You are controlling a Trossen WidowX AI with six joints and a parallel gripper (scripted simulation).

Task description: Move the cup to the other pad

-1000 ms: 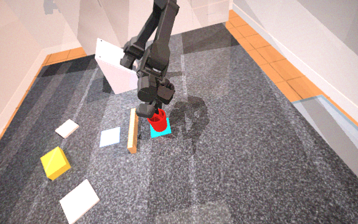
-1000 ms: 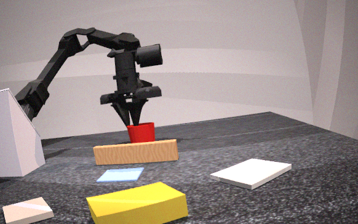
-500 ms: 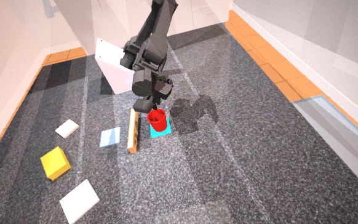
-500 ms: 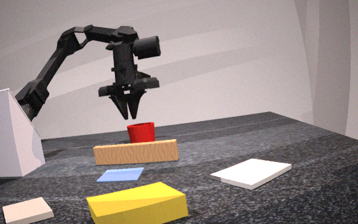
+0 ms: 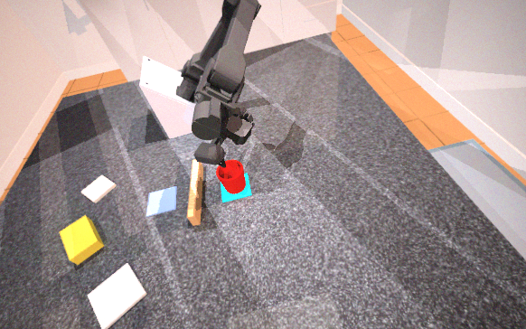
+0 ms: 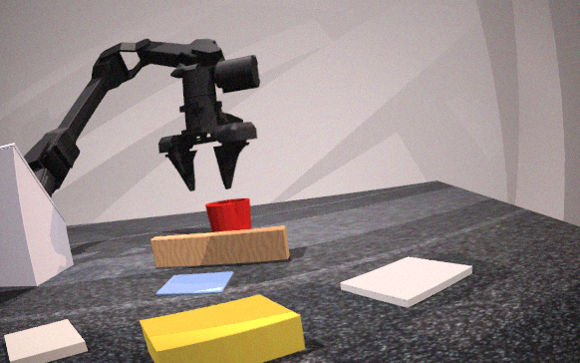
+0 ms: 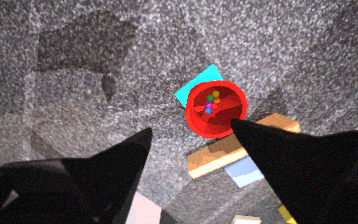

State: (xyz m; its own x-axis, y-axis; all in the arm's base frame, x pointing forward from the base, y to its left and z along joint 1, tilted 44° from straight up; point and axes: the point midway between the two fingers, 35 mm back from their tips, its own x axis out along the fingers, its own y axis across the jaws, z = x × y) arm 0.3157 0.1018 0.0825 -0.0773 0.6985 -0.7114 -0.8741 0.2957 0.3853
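The red cup (image 5: 234, 180) (image 6: 231, 216) (image 7: 227, 120) stands upright on the cyan pad (image 5: 230, 197) (image 7: 197, 84). Several coloured marbles (image 7: 212, 102) lie inside it in the wrist view. The other pad, light blue (image 5: 162, 202) (image 6: 196, 283) (image 7: 244, 172), is bare and lies beside the wooden bar. My gripper (image 6: 210, 188) (image 7: 190, 127) is open and empty, with its fingertips wide apart above the cup's rim and clear of it in the exterior view. The bar hides the cup's base and the cyan pad in that view.
The wooden bar (image 5: 194, 196) (image 6: 220, 248) (image 7: 215, 156) stands between the pads. A yellow block (image 5: 81, 239) (image 6: 224, 331), a larger white slab (image 5: 117, 296) (image 6: 408, 281) and a smaller one (image 5: 98, 189) (image 6: 46, 340) lie beyond the blue pad. A white sloped box (image 5: 164, 101) (image 6: 25, 224) stands near the arm.
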